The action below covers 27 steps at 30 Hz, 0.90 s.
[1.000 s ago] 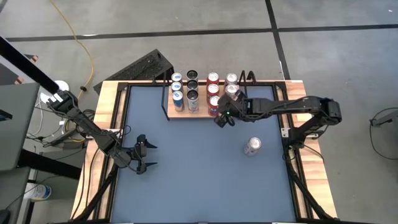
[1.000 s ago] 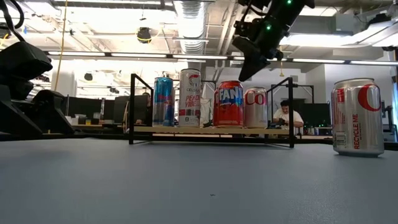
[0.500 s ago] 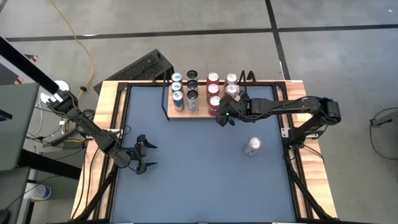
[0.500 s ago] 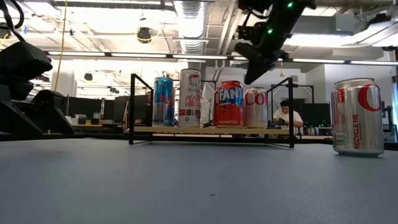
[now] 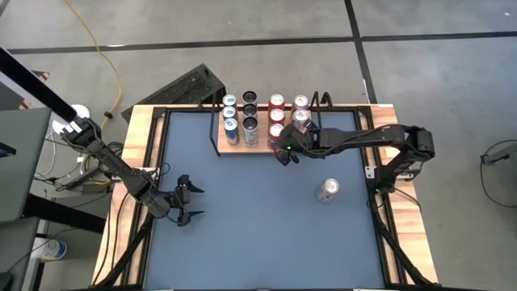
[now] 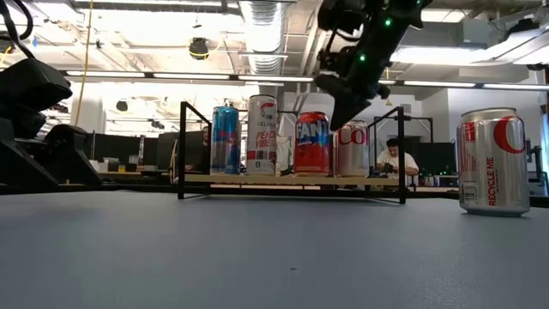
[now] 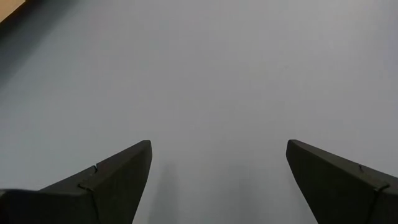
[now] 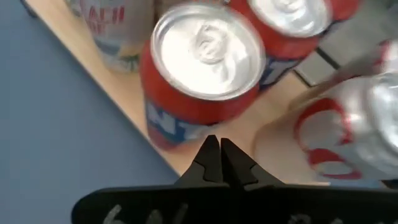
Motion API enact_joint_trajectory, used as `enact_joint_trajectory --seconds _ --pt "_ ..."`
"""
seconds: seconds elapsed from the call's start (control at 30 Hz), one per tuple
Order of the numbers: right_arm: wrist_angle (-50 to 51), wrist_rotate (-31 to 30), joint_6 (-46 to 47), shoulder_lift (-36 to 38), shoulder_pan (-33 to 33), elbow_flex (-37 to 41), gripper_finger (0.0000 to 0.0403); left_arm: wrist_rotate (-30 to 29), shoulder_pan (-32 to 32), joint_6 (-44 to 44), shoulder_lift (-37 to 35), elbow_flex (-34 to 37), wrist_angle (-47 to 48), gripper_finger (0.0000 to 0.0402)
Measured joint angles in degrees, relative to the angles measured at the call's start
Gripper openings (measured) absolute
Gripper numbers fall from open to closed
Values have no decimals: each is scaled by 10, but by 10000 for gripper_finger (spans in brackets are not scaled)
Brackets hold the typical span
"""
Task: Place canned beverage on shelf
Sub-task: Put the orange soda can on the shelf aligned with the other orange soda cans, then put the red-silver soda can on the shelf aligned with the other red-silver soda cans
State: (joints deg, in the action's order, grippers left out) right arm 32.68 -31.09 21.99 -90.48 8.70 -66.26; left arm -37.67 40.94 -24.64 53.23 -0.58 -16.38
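Your widest reference is the dark-blue table, and at its twelve o'clock edge sits the shelf, a light-wood board in black wire frames already crowded with cans. The one canned beverage still off it, a silver can, stands upright at about four o'clock from the shelf, well apart from it and touched by nothing. Your right gripper hangs over the shelf's front edge with its fingers pressed together and empty, just in front of the red Fanta can. Your left gripper waits at roughly eight o'clock near the table's left side, jaws spread wide and holding nothing. Expect the silver can to be rigid but thin-walled and smooth, likely slippery and dentable; take it across the middle of its body with a moderate squeeze, keeping it upright.
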Motion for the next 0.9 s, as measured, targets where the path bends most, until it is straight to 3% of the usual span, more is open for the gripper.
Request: enact_joint_trajectory --seconds 0.23,0.4,0.47,0.67,0.9 --pt "17 -1 0 1 1 -3 0 0 0 0 0 0 6 361" --pt "100 15 19 20 -17 -44 0 0 0 0 0 0 7 361" --pt "155 50 35 26 -35 -69 0 0 0 0 0 0 9 361" --pt "298 236 107 34 -114 -140 0 0 0 0 0 0 15 361" --pt "471 268 252 34 -203 -182 19 0 0 0 0 0 15 361"
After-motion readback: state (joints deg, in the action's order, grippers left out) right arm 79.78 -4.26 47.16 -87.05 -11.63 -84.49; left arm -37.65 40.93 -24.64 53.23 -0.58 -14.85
